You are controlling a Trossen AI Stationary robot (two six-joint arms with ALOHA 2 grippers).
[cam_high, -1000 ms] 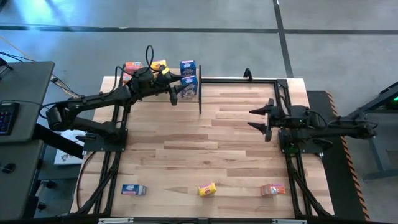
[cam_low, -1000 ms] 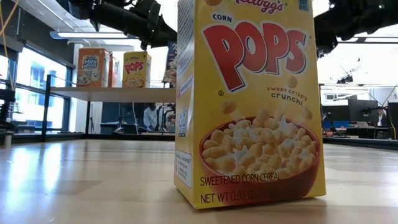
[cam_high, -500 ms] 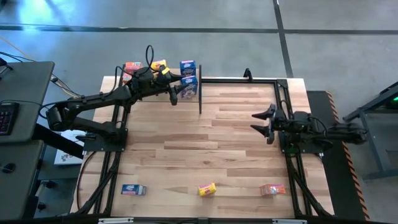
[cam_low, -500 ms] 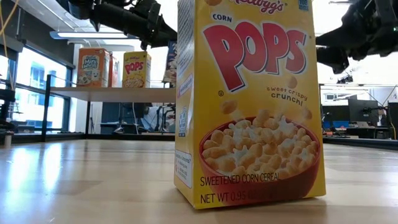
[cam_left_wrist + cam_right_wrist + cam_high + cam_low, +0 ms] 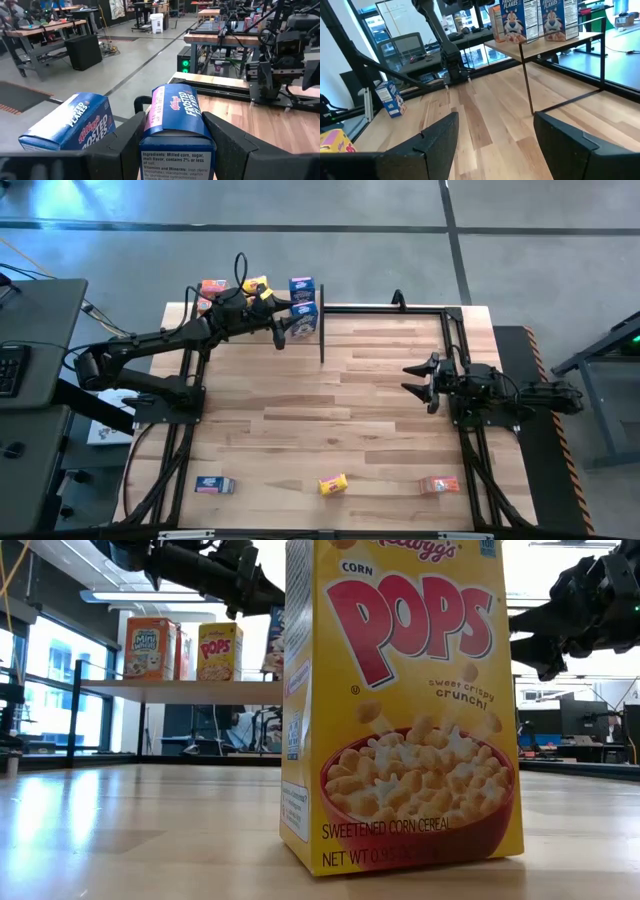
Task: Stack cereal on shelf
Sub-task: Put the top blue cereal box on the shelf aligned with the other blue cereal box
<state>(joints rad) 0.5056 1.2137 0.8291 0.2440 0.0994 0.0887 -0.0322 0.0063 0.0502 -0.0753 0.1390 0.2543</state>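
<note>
A small blue cardboard Frosted Flakes box (image 5: 176, 125) is gripped upright between the jaws of the left gripper (image 5: 283, 330) at the near edge of the raised light-wood shelf with thin black posts (image 5: 322, 330). Just beside it, a second blue Frosted Flakes box (image 5: 67, 122) is seen standing on the shelf. Further along the shelf, an orange-red Mini-Wheats box (image 5: 152, 648) and a yellow Corn Pops box (image 5: 220, 651) are set upright. Well apart from the shelf, along the opposite edge of the plank-patterned desk (image 5: 300, 420), three boxes are placed: a blue one (image 5: 214, 485), a yellow Corn Pops box (image 5: 333, 484) and an orange-red one (image 5: 438, 485). The right gripper (image 5: 418, 379) is held above the desk with its jaws open and empty.
</note>
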